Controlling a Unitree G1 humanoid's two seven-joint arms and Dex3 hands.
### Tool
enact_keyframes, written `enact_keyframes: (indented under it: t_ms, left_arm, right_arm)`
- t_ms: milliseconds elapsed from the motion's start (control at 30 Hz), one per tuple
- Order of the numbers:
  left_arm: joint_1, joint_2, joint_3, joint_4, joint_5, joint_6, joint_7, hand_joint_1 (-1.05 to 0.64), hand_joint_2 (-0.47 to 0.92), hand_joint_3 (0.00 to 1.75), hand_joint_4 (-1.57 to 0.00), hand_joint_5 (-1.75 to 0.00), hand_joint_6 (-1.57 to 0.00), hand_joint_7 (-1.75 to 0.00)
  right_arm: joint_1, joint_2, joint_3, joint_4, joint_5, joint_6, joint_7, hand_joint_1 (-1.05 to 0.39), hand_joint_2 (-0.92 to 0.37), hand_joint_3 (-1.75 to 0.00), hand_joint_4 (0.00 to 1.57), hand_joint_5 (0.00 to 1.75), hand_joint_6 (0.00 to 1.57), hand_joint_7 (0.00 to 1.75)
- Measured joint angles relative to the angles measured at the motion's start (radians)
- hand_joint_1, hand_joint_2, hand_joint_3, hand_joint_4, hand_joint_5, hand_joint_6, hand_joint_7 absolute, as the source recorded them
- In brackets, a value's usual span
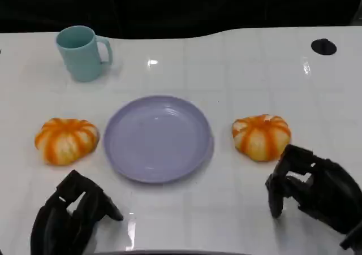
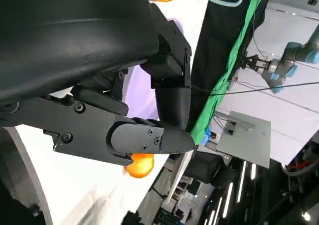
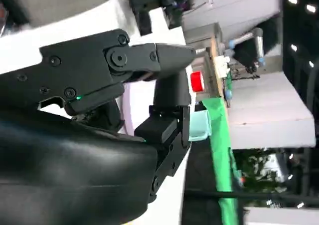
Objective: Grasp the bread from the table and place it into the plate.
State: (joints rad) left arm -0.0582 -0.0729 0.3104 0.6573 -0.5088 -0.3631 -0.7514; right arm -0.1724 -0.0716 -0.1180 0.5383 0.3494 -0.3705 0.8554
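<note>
A lavender plate [image 1: 157,137] sits in the middle of the white table [image 1: 237,68], with nothing on it. Two round orange-and-white striped bread rolls lie on the table on either side of it: the left bread [image 1: 66,140] just off the plate's left rim, and the right bread [image 1: 261,136] a little beyond its right rim. Neither touches the plate. A light blue mug [image 1: 82,52] stands upright toward the far left of the table, its handle pointing right, well apart from the plate. A small black round mark [image 1: 323,46] shows near the far right edge. The left hand [image 1: 70,212] hangs low at the near left, below the left bread, with fingers closed and nothing in them. The right hand [image 1: 308,187] hovers at the near right, just below and beside the right bread, its fingers nearly closed and holding nothing; it does not touch the roll.
</note>
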Motion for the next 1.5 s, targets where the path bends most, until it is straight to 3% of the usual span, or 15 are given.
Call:
enact_keyframes:
  t_ms: [167, 300, 400, 567, 700, 800, 1033, 1167, 1333, 1500]
  left_arm:
    - [0.000, 0.002, -0.002, 0.001, 0.001, -0.002, 0.001, -0.59, 0.92, 0.26, -0.64, -1.75, -0.53, -1.49]
    - [0.000, 0.002, -0.006, 0.000, 0.002, -0.002, 0.004, -0.59, 0.92, 0.26, -0.64, -1.75, -0.53, -1.50]
    - [0.000, 0.003, -0.009, 0.000, 0.002, -0.002, 0.006, -0.59, 0.92, 0.25, -0.64, -1.75, -0.52, -1.52]
    - [0.000, 0.003, -0.011, 0.000, 0.003, -0.002, 0.009, -0.59, 0.92, 0.26, -0.64, -1.75, -0.51, -1.53]
    - [0.000, 0.002, -0.011, -0.001, 0.003, -0.002, 0.014, -0.58, 0.92, 0.26, -0.64, -1.75, -0.50, -1.54]
    - [0.000, 0.002, -0.012, -0.001, 0.003, -0.002, 0.014, -0.59, 0.92, 0.26, -0.64, -1.75, -0.50, -1.54]
    - [0.000, 0.002, -0.014, -0.001, 0.003, -0.002, 0.014, -0.59, 0.92, 0.25, -0.63, -1.75, -0.50, -1.53]
    - [0.001, 0.002, -0.014, -0.003, 0.003, 0.000, 0.015, -0.59, 0.92, 0.25, -0.64, -1.75, -0.51, -1.53]
    - [0.000, 0.003, -0.013, -0.003, 0.003, 0.000, 0.015, -0.59, 0.92, 0.25, -0.63, -1.75, -0.52, -1.51]
    - [0.000, 0.003, -0.013, -0.002, 0.003, 0.000, 0.015, -0.58, 0.92, 0.25, -0.63, -1.75, -0.52, -1.51]
  right_arm:
    - [-0.028, -0.041, 0.006, 0.036, -0.090, -0.183, -0.042, -0.57, -0.92, -0.20, 0.52, 0.99, 0.55, 0.46]
    - [-0.029, -0.080, 0.012, 0.026, -0.177, -0.242, -0.117, -0.53, -0.92, -0.16, 0.49, 0.72, 0.60, 0.22]
    - [-0.034, -0.109, 0.013, 0.017, -0.227, -0.303, -0.172, -0.62, -0.92, -0.16, 0.45, 0.57, 0.58, 0.11]
    - [-0.063, -0.185, 0.025, 0.036, -0.382, -0.428, -0.292, -0.65, -0.92, -0.14, 0.36, 0.43, 0.48, 0.01]
    - [-0.074, -0.231, 0.045, 0.037, -0.480, -0.487, -0.390, -0.59, -0.92, -0.06, 0.23, 0.27, 0.36, 0.00]
    - [-0.075, -0.275, 0.053, 0.035, -0.614, -0.527, -0.495, -0.58, -0.92, -0.02, 0.20, 0.17, 0.32, 0.00]
    - [-0.076, -0.339, 0.090, 0.000, -0.832, -0.547, -0.717, -0.53, -0.86, 0.00, 0.17, 0.07, 0.27, 0.00]
    - [-0.076, -0.361, 0.117, -0.005, -0.881, -0.544, -0.788, -0.51, -0.83, 0.00, 0.17, 0.05, 0.26, 0.00]
    - [-0.087, -0.378, 0.175, -0.036, -1.051, -0.472, -0.929, -0.42, -0.80, 0.00, 0.17, 0.03, 0.25, 0.00]
    - [-0.122, -0.390, 0.247, -0.034, -1.140, -0.413, -1.029, -0.36, -0.78, 0.00, 0.17, 0.02, 0.24, 0.00]
